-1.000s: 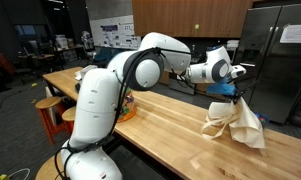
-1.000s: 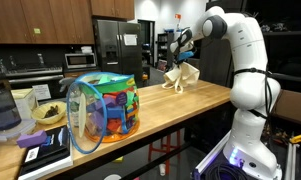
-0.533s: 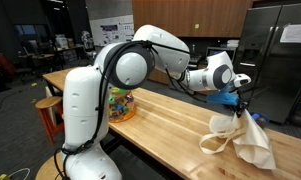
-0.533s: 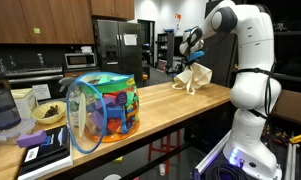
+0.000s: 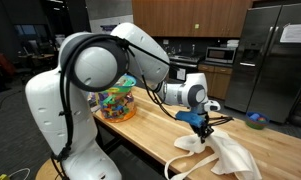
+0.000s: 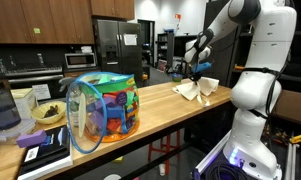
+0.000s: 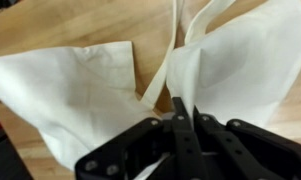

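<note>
Cloth (image 5: 226, 158) pinched by the gripper (image 5: 200, 127) at one end of the table (image 5: 140, 128).

The cloth lies crumpled on the wood, partly lifted where the gripper's jaws are fully closed on a fold. The rest lies below and to the camera side of the gripper in an exterior view (image 6: 197, 90). In the wrist view the cloth (image 7: 80, 90) spreads widest across the picture, to both sides of the pinch, and a strap (image 7: 162, 70) runs away from the gripper. A colourful mesh bin (image 6: 102, 108) stands well apart along the table.
</note>
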{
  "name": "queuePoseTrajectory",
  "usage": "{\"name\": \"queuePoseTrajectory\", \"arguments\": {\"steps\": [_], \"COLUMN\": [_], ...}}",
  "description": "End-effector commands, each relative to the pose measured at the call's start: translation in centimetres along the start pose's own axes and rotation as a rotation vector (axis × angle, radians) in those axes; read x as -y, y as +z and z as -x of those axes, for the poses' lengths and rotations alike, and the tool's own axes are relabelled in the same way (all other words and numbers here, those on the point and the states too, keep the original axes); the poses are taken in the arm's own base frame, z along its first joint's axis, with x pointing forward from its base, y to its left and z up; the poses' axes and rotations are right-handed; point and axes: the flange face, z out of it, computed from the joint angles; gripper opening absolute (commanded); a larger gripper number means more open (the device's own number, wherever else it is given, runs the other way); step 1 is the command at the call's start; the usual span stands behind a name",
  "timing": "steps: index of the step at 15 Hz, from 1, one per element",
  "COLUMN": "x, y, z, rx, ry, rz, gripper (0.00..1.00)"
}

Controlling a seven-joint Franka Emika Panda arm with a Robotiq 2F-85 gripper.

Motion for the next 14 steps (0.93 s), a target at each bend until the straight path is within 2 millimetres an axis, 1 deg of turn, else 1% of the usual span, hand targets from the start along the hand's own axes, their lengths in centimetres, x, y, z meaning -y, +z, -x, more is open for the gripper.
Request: {"name": "queuePoseTrajectory", "arguments": {"steps": [1, 3, 4, 5, 7, 11, 14], "x": [5.0, 8.8, 10.7, 12.3, 15.6, 20.8, 23.8], "y": [0.1, -0.1, -0.4, -0.9, -1.9, -3.9, -5.6], "z": [7.5, 9.8, 10.6, 11.2, 11.8, 11.1, 9.3], "rx": [0.081, 0.108, 0.113, 0.117, 0.111, 0.060, -0.005], "ry": [-0.020, -0.039, -0.050, -0.060, -0.087, -0.176, -0.259], "rz": [-0.093, -0.170, -0.209, -0.242, -0.303, -0.373, -0.405], "gripper": [0.01, 0.01, 0.01, 0.01, 0.01, 0.01, 0.01]}}
